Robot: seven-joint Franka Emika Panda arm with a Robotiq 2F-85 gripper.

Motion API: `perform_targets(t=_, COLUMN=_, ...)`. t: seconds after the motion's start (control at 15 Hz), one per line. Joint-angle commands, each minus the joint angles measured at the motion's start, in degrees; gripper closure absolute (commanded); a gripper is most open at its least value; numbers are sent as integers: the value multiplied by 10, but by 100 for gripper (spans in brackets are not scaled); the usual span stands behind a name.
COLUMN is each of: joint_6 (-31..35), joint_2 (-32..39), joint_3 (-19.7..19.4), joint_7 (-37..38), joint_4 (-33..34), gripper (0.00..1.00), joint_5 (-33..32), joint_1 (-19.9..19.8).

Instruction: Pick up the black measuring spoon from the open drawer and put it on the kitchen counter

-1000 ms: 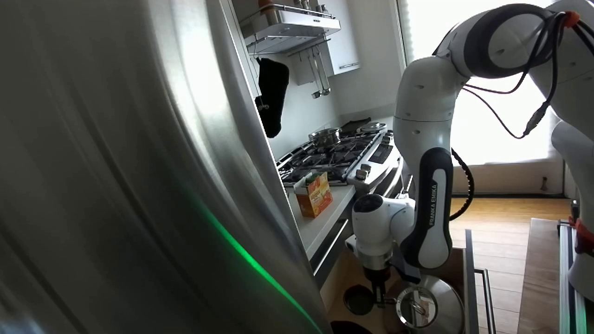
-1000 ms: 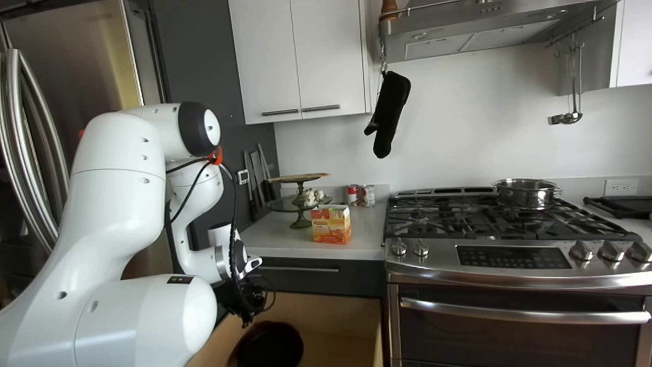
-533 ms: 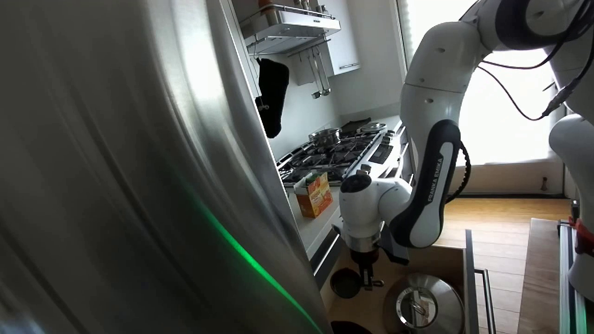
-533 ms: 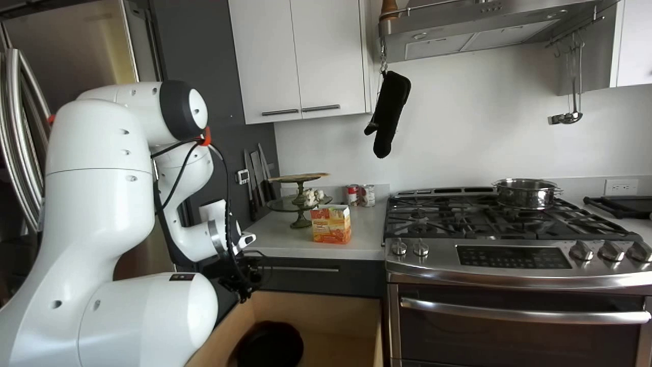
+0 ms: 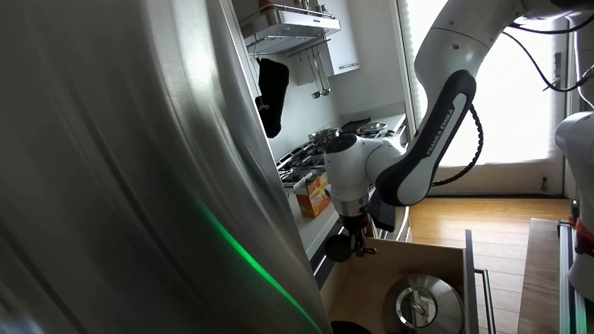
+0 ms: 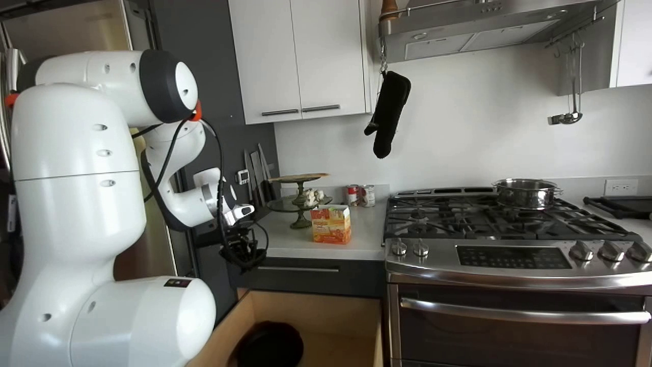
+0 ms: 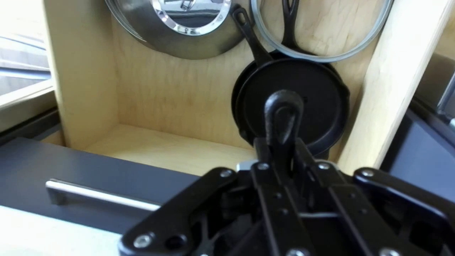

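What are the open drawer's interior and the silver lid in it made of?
The drawer interior looks like matte wood, maybe plywood, given its grain. The lid seems polished stainless steel by its sheen; its reflective centre may be glass.

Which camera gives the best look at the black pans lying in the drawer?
The wrist view: it looks down on the black pans, handles showing, though the end effector hides part. Both exterior views catch only a dark rounded part, cut off at the picture's bottom.

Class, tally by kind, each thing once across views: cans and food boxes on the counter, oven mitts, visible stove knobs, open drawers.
Cans: 2
Food boxes: 1
Oven mitts: 1
Stove knobs: 5
Open drawers: 1
Total: 10
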Motion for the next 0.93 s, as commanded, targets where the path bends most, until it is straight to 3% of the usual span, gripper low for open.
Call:
perform_targets(t=0.0, joint_6=-7, joint_2=-5, joint_3=59, joint_7=7, joint_4=4, gripper=81, joint_5=-7, joint_1=-62)
perform_targets(t=0.4, joint_6=-7, joint_2=6, joint_3=77, joint_7=4, joint_4=4, gripper=81, joint_5=-6, joint_1=-75)
perform_targets(t=0.47, joint_6=-18, joint_2=16, joint_3=71, joint_7=25, joint_4=21, gripper=95, joint_5=-29, joint_1=-75)
perform_targets(t=0.87, joint_6=-65, joint_2=41, joint_3=78, joint_7=5, joint_4=113, gripper=95, joint_5=-6, joint_1=-112)
